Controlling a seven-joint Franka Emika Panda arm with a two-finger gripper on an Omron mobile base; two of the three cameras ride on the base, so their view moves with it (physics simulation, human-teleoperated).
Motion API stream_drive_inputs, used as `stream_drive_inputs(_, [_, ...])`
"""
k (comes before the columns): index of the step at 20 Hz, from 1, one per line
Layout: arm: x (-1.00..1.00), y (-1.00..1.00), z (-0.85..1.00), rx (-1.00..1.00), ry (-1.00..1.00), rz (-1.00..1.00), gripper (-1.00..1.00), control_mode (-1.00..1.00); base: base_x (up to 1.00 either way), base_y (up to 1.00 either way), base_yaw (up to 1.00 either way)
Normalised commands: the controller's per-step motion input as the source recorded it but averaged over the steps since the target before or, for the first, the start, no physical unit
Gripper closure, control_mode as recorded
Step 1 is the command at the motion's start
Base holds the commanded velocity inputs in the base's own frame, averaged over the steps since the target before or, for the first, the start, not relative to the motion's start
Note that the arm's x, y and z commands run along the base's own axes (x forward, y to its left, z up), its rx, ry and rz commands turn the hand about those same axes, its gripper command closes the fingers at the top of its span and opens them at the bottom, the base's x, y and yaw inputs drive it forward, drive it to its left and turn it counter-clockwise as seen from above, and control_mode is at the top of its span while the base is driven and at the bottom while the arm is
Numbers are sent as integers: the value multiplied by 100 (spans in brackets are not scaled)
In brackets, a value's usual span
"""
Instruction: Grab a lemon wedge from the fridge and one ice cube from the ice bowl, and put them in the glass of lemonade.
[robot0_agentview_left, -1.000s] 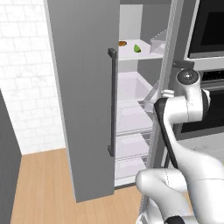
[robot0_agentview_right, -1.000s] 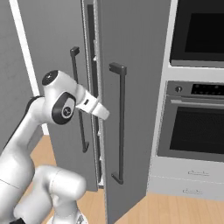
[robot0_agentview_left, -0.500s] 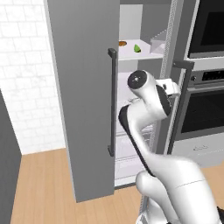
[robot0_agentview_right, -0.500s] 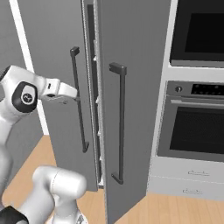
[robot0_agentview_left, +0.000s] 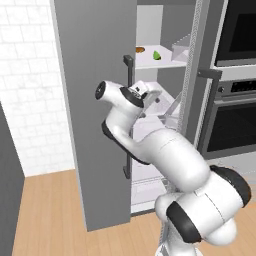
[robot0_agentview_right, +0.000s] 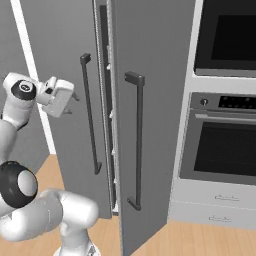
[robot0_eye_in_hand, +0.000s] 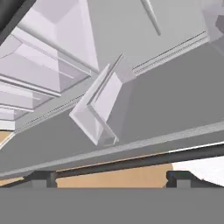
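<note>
The fridge (robot0_agentview_left: 95, 100) stands with its left door swung open, white shelves showing at upper centre of the left base view. On the top shelf sits the lemon wedge (robot0_agentview_left: 156, 54) — small and green-yellow. The gripper (robot0_agentview_left: 159, 98) hangs at mid-frame before the shelves — jaws spread wide, holding nothing.

We see even, bright rendered light with no glare or hard shadows. The fridge (robot0_agentview_left: 95, 100) interior glows white, its door face flat grey. Edges look slightly soft and pixelated; the hand view sits steeply tilted.
</note>
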Motion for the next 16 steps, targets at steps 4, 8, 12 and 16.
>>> stream_drive_inputs(4, [44,-44,-23,-22,35,0,-100,-100,0,0,0])
stream_drive_inputs(8, [20,-79,-13,-18,34,0,-100,-100,0,0,0])
stream_drive_inputs(12, [3,-93,-6,-10,30,-6,-100,-100,0,0,0])
stream_drive_inputs(16, [-19,-100,0,-1,26,-12,-100,-100,0,0,0])
